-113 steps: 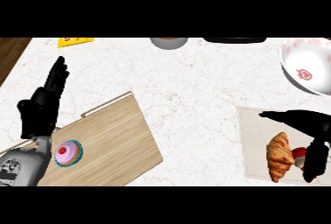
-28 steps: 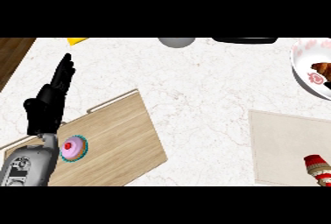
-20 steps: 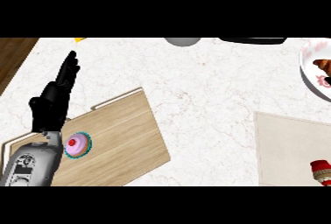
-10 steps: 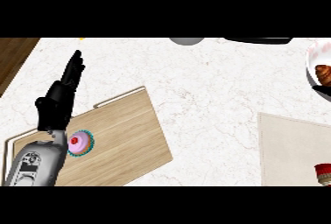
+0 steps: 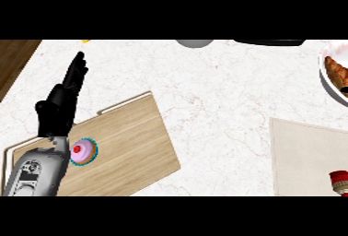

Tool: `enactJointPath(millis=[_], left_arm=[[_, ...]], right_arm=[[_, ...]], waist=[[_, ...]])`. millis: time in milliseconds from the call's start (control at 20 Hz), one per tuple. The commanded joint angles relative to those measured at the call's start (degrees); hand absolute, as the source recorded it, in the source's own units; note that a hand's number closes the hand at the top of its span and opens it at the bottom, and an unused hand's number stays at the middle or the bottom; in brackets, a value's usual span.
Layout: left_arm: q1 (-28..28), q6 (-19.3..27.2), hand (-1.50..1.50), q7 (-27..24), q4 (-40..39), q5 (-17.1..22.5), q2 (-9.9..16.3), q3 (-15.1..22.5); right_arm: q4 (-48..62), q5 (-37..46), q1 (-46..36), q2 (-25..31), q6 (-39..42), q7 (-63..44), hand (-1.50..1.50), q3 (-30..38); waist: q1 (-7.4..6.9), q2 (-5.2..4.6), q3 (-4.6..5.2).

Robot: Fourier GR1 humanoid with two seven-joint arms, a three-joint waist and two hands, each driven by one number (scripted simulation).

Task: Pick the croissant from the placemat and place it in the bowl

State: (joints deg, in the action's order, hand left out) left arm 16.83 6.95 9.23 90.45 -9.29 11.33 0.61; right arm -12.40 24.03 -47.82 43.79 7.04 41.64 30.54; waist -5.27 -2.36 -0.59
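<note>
Croissant [image 5: 336, 69] lies inside the bowl [image 5: 325, 78] at the frame's right edge, so placing looks finished; left hand [image 5: 60, 105] rests at left, fingers straight together, right hand barely seen.

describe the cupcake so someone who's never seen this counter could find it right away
Start at the wooden cutting board on the left of the white marble counter. Near the board's left edge, right beside the grey forearm of the left robot hand, sits the cupcake. It alone has pink frosting, a red dot on top and a teal wrapper.
</note>
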Motion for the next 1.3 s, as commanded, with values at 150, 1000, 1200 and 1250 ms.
enactJointPath(millis=[150,1000,1200,1250], left_arm=[[-2.75,-1.51,0.00,-2.27,0.04,1.49,1.70,-1.87],[-2.23,-0.06,0.00,0.42,0.97,0.80,0.74,-2.02],[-2.71,0.00,0.00,-1.01,-0.86,0.91,1.05,-2.94],[-2.70,0.19,0.00,0.61,1.46,-0.09,0.31,-1.04]], right_arm=[[4.11,-3.70,1.34,6.13,10.21,1.60,-1.50,3.96],[2.86,-6.88,12.17,11.77,30.75,10.58,-1.50,5.34],[1.51,-7.24,14.37,11.12,31.26,12.33,-1.50,4.90],[1.83,-7.29,13.80,12.18,31.64,10.04,-1.50,4.83]], waist=[[0.55,0.17,0.01],[3.10,1.05,-0.21],[3.65,0.99,-0.12],[2.97,1.11,-0.23]])
